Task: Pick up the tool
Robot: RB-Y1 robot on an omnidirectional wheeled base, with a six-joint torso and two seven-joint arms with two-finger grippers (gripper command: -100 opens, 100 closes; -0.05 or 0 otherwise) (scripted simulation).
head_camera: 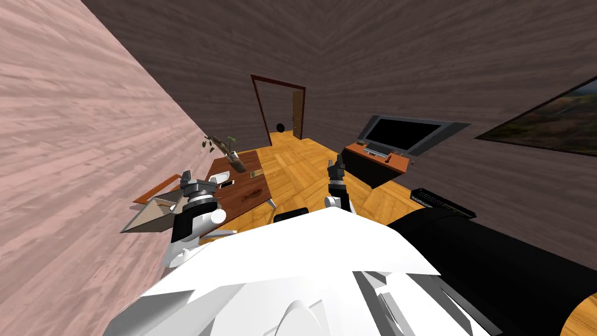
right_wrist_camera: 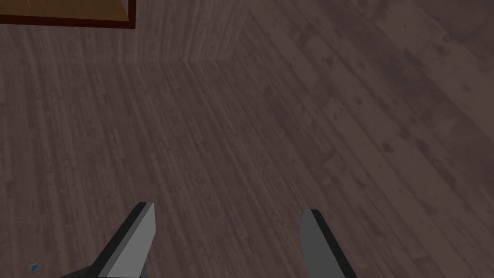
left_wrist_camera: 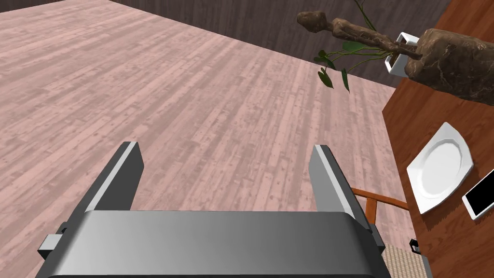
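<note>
Left claw (left_wrist_camera: 229, 169): 2 fingers wide apart, nothing between them, holding nothing. Head view puts it above the left edge of the worktop (head_camera: 248, 182), close to the pink wall (left_wrist_camera: 193, 96).

Its wrist view catches a strip of that worktop:
- plant (left_wrist_camera: 347, 31) in a white pot (left_wrist_camera: 396, 62)
- white plate (left_wrist_camera: 440, 166), nearer the claw
- phone (left_wrist_camera: 480, 194), cut off by the frame edge

In the head view the plate and phone are just small pale specks.

Small black bit (left_wrist_camera: 414, 246) at the worktop's edge, tucked beside the claw body. Can't tell what it is.

Tool (head_camera: 251, 195): best read from the head view is the thin dark shape lying flat on the worktop. It sits right of the phone and plate, well apart from the left claw, and is too small to tell its type. A small tan block (head_camera: 255, 172) sits between it and the pot.

Right claw (right_wrist_camera: 229, 241): fingers wide apart, empty, raised over the wood floor (head_camera: 303, 169) right of the worktop. TV (head_camera: 402, 133) further right, on a low stand.
</note>
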